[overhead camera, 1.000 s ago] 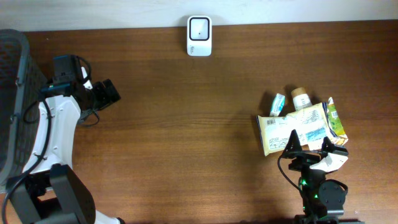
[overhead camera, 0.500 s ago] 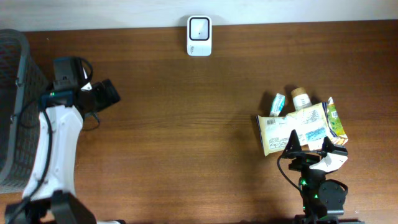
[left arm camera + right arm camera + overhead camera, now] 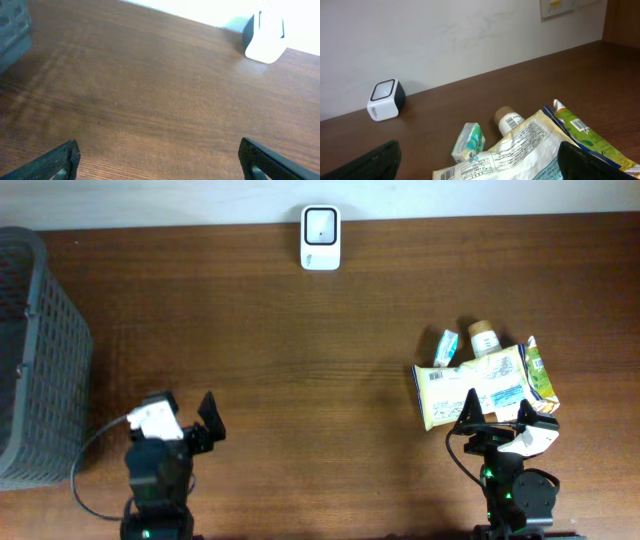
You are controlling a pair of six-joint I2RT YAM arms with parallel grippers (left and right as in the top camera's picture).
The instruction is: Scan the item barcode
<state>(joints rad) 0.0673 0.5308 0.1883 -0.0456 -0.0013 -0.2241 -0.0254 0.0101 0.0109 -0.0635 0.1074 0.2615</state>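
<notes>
Several items lie in a pile at the right: a yellow-white pouch [image 3: 470, 385] [image 3: 520, 155] with a barcode on its far left corner, a small green packet [image 3: 447, 345] [image 3: 468, 142], a brown-capped bottle [image 3: 484, 337] [image 3: 509, 120] and a green pouch [image 3: 540, 370] [image 3: 580, 135]. The white scanner [image 3: 320, 237] [image 3: 267, 35] [image 3: 385, 100] stands at the table's back edge. My right gripper [image 3: 495, 412] [image 3: 480, 165] is open just in front of the pile, over the yellow-white pouch's near edge. My left gripper [image 3: 180, 412] [image 3: 162, 162] is open over bare wood at the front left, holding nothing.
A dark grey mesh basket [image 3: 40, 350] [image 3: 12, 25] fills the left side of the table. A wall runs behind the table's back edge, close behind the scanner. Bare brown wood lies between the two arms.
The left arm has swung from the back left, beside the basket, to the front left. The basket's edge now shows in full. The right arm and the pile have not moved.
</notes>
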